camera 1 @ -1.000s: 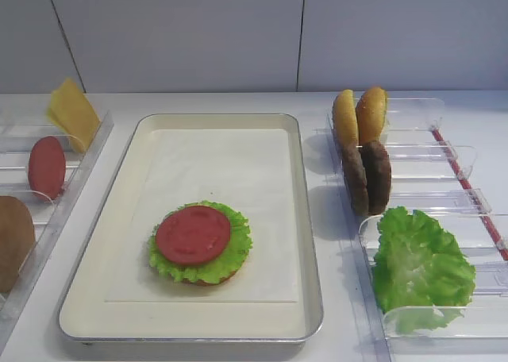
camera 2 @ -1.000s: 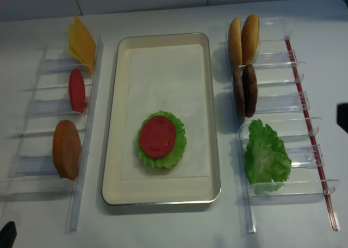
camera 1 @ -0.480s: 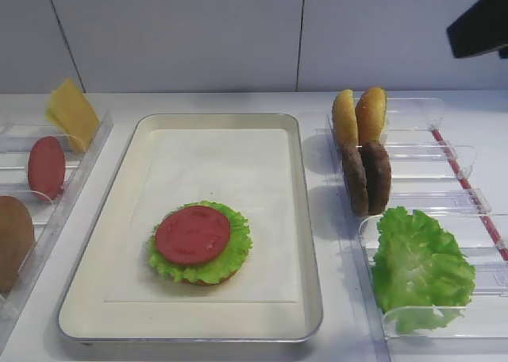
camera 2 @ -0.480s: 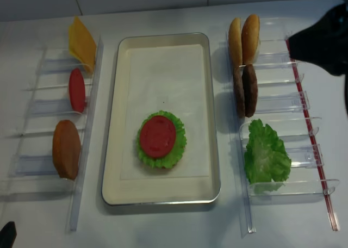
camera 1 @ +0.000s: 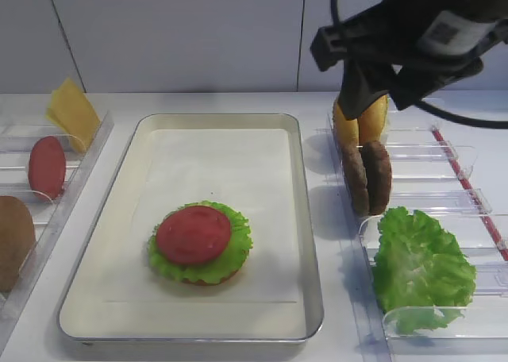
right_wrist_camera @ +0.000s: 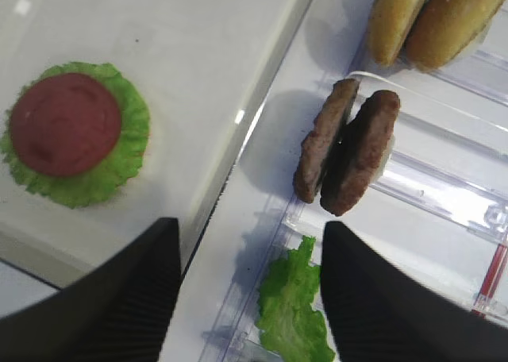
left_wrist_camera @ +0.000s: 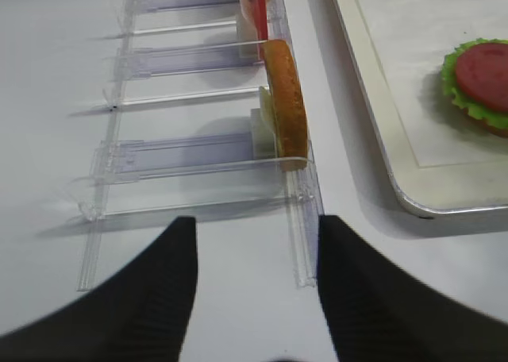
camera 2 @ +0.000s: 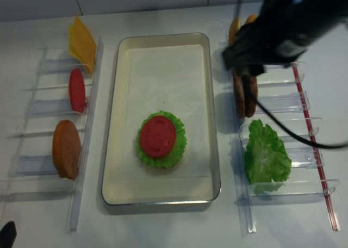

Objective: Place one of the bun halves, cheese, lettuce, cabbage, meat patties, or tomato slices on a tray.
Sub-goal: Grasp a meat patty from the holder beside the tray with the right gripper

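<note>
Tray [camera 1: 305, 219]: cream, paper-lined, at centre; on its near half a stack of lettuce leaf [camera 1: 232, 255] topped by a tomato slice [camera 1: 193, 234].
Right rack [camera 1: 444, 152]: clear plastic; two bun halves [right_wrist_camera: 425, 17] on edge at the far end, two meat patties [right_wrist_camera: 349, 152] upright and touching just nearer, loose lettuce [camera 1: 421, 267] nearest.
Left rack [camera 2: 43, 109]: cheese [camera 2: 81, 41] far, tomato slice [camera 2: 76, 90] in the middle, bun half [camera 2: 66, 148] near.
Right gripper [right_wrist_camera: 250, 286]: jaws apart, empty, above the patties.
Left gripper [left_wrist_camera: 254, 279]: jaws apart, empty, near the left rack's bun half.
</note>
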Controlling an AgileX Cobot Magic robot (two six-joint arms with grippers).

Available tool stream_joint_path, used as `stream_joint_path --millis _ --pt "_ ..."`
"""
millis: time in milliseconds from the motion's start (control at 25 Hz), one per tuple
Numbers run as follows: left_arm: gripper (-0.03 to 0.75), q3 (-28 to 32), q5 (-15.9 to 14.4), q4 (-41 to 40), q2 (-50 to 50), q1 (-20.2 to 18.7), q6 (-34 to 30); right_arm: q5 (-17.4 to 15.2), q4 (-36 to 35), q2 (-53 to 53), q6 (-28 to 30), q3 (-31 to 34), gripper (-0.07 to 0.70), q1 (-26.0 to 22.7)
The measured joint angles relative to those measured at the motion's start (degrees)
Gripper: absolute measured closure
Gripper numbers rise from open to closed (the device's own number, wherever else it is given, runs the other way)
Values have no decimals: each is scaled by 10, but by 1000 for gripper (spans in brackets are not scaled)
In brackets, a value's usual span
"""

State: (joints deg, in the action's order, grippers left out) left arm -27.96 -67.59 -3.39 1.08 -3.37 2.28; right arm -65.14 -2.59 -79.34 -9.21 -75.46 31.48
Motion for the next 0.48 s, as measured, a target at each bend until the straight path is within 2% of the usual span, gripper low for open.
stream_joint_path --millis 160,360,480 --pt "374 0 0 0 0 0 0 -5 29 -64 -58 -17 213 3" --pt "374 0 0 0 0 0 0 1 42 -117 -76 -22 213 4" --pt "374 0 0 0 0 0 0 16 55 -135 -83 -22 213 4"
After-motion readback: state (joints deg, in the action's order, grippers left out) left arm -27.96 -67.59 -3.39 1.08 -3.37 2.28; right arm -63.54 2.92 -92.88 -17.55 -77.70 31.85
